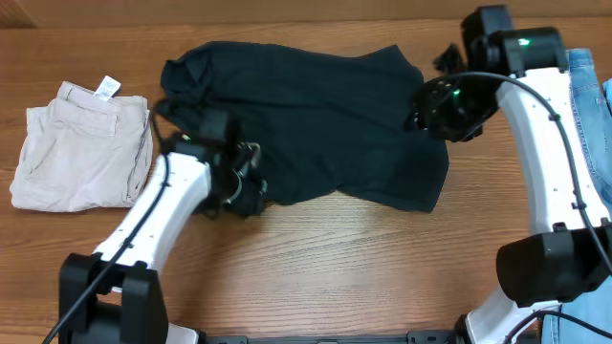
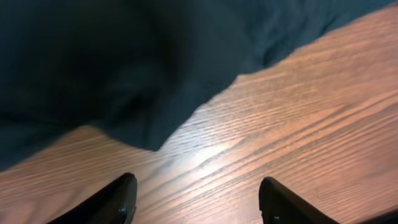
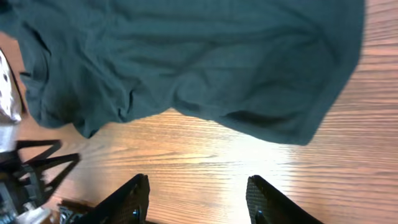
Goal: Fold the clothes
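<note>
Barely started, we judge. The T-shirt point(image 1: 316, 119) lies rumpled mid-bench toward the far edge, with no clean fold visible and no lettering showing. Left claw point(image 2: 196, 199) is spread and empty, over bare bench just off the shirt's near hem. Right claw point(image 3: 199, 202) is spread and empty at the shirt's right side. We reckon every fold remains. Beige shorts point(image 1: 81, 143) sit by the left edge.

Shorts point(image 1: 81, 158) left of T-shirt point(image 1: 316, 115), jeans point(image 1: 585, 86) right

Dark navy-black soft T-shirt point(image 1: 316, 119) on brown wood-grain table point(image 1: 363, 258).
Beige folded shorts point(image 1: 81, 148) carry a white tag point(image 1: 107, 88); light blue denim jeans point(image 1: 585, 86) alongside.
</note>
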{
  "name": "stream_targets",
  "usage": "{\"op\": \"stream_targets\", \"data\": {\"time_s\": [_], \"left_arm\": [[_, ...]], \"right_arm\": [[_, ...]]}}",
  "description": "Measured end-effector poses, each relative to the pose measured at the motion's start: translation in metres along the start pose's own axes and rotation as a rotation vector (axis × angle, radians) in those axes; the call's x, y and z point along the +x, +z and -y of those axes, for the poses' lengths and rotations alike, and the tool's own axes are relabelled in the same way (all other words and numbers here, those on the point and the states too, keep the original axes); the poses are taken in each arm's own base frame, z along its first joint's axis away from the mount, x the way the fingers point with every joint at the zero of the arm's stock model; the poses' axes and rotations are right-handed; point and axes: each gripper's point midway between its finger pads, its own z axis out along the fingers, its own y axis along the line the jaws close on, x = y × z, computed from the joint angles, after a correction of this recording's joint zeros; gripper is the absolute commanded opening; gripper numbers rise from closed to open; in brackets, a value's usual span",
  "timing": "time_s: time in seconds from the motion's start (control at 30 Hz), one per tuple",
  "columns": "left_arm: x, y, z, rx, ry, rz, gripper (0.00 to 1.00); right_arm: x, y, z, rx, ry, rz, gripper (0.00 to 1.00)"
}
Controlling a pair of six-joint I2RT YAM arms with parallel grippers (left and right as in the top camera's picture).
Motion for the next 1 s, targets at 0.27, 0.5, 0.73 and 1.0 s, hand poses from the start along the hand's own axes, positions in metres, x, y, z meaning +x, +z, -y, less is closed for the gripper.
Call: {"op": "stream_targets", "data": {"time_s": [0.27,0.5,0.73,1.0], "left_arm": [[0.006,0.043,-0.011,-0.077,-0.019,-0.038,0.04],[0.026,0.042,-0.032,-0.196,-0.088,-0.122,0.04],[0.014,-0.026,-0.053,-0.284,-0.175,-0.015,0.04],[-0.008,-0.048,-0.038,-0.198,-0.12,0.121,0.53]], "right_arm": [[-0.002,0.005,-0.003,-0.001,-0.012,0.002,0.61],[-0.004,0.022,0.004,0.008,-0.001,-0.003,0.71],[0.03,0.073,0.048,0.101,0.115,-0.157,0.71],[0.072,0.118,0.083,0.147,0.246,-0.281,0.69]]}}
